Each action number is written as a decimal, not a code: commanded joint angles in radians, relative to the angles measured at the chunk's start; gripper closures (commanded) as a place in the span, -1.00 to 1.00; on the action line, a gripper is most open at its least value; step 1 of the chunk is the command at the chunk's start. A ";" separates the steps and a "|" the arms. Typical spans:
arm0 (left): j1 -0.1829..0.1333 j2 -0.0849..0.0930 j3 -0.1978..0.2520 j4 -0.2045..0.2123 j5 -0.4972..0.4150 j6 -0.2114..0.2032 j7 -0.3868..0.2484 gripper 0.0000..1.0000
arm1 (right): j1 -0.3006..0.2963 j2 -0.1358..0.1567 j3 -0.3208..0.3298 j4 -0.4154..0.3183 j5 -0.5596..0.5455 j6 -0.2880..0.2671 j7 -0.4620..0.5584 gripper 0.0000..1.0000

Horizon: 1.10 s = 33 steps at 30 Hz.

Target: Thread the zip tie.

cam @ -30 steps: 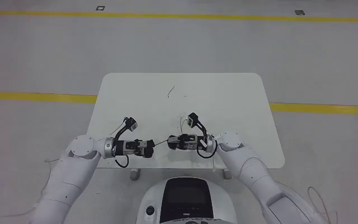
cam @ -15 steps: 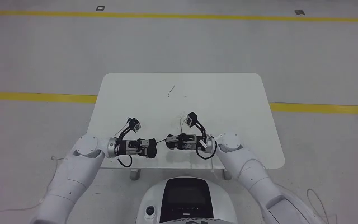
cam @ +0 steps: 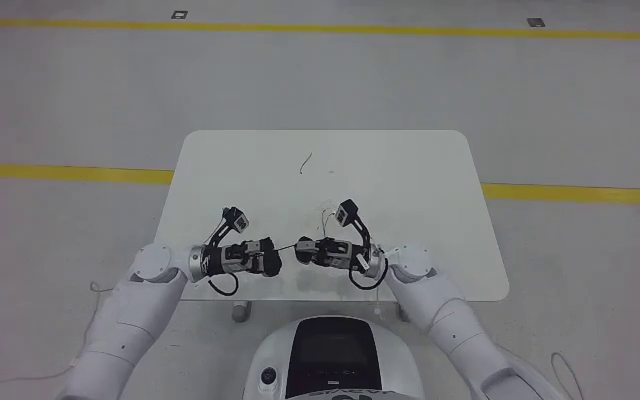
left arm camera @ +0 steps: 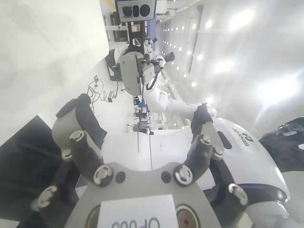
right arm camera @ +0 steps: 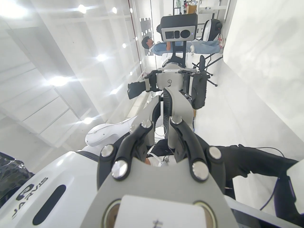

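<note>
The white tabletop (cam: 420, 180) lies beneath both arms, whose tips face each other nose to nose a little above it. The right pincer (cam: 303, 250) is clamped tight on the zip tie (left arm camera: 140, 119). It grips one end, so the strap sticks straight out ahead of its tips. The left pincer (left arm camera: 142, 109) sits directly opposite with its fingers spread wide and nothing in its hold.

What matters here is how the strap lies relative to that open left pincer. The strap's long axis runs along the line joining the two pincers, pointing from the right one straight at the left one. In the left wrist view, the free end reaches into the gap between the spread fingers. It sits about midway across the gap and touches neither side. The left pincer is therefore the nearer free one, and the strap comes at it end-on, not crosswise. My judgement is that the coming move depends on keeping this line true, because a slim strap drifting sideways would miss the grip. The strap is too thin to tell whether the head or the tail is the free end.

A second thin strap (cam: 305, 162) lies flat on the tabletop, well ahead of both pincers.
</note>
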 commanded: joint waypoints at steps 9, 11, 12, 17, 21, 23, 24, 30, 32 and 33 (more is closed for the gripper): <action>-0.011 -0.006 0.008 0.014 0.013 0.000 -0.008 -1.00 | 0.003 -0.003 -0.007 -0.001 -0.014 0.000 -0.012 1.00; -0.010 -0.006 0.010 0.010 0.017 0.003 0.007 -1.00 | 0.000 -0.003 -0.008 -0.005 -0.020 0.003 -0.025 1.00; -0.007 -0.006 0.014 0.001 0.022 0.005 0.024 -1.00 | -0.004 -0.002 -0.012 -0.015 -0.029 0.007 -0.042 1.00; -0.002 -0.003 0.022 -0.019 0.026 0.007 0.039 -1.00 | -0.013 0.000 -0.024 -0.035 -0.042 0.019 -0.073 1.00; -0.004 -0.001 0.025 -0.018 0.024 0.005 0.041 -1.00 | -0.011 0.002 -0.030 -0.038 -0.050 0.021 -0.087 1.00; -0.006 0.000 0.027 -0.015 0.024 0.003 0.042 -1.00 | -0.012 0.004 -0.030 -0.040 -0.059 0.020 -0.099 1.00; -0.007 0.001 0.027 -0.013 0.023 0.002 0.042 -1.00 | -0.013 0.005 -0.030 -0.042 -0.061 0.020 -0.102 1.00; -0.009 0.004 0.031 -0.011 0.030 0.000 0.056 -0.22 | -0.016 0.013 -0.031 -0.055 -0.086 0.034 -0.119 1.00; -0.009 0.005 0.034 -0.011 0.031 0.000 0.061 -0.02 | -0.016 0.014 -0.033 -0.057 -0.089 0.038 -0.120 1.00; -0.010 0.005 0.036 -0.010 0.031 0.000 0.062 0.02 | -0.016 0.015 -0.034 -0.058 -0.090 0.040 -0.121 1.00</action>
